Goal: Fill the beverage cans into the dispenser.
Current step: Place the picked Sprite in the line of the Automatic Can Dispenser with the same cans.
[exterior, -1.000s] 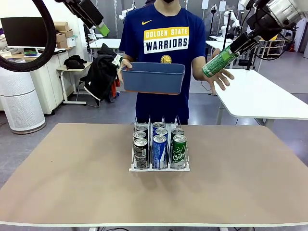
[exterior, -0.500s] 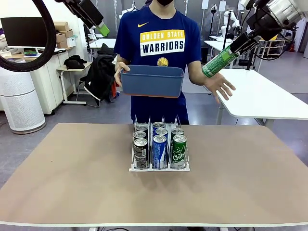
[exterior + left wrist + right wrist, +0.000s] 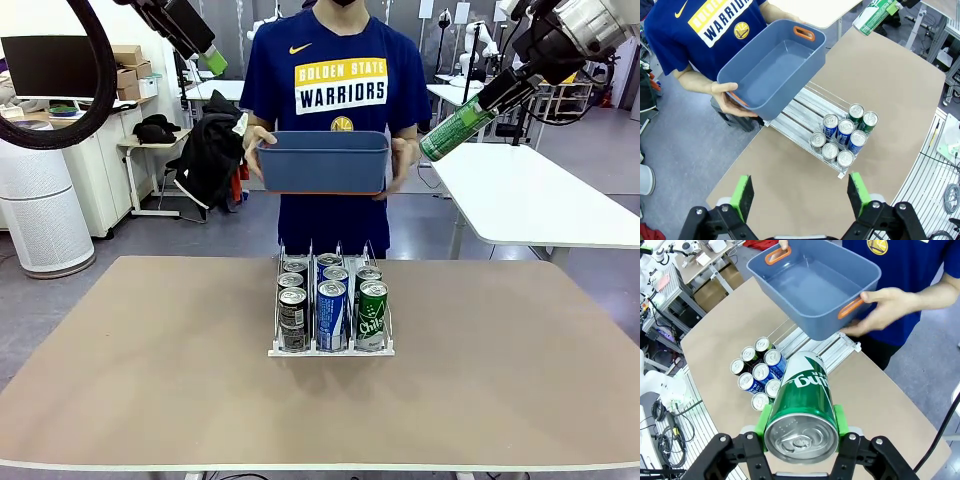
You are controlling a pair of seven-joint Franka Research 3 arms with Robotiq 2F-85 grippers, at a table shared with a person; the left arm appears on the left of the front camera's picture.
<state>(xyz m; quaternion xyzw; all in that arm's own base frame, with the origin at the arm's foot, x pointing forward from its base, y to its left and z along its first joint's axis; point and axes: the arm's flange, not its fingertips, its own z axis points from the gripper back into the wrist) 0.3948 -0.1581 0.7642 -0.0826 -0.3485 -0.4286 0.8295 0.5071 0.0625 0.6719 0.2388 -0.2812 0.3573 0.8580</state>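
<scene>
Gripping a green can (image 3: 802, 405), right jaws clamp.

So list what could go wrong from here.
The right gripper holds the green can tilted, high over the table; a slip would drop it. The person's blue bin hangs above the back of the rack, possibly blocking the way there. The packed cans could get knocked.

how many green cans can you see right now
3: two in the dispenser's right lane, a front green can and a second green can behind it, plus a held green can in the right gripper.
</scene>
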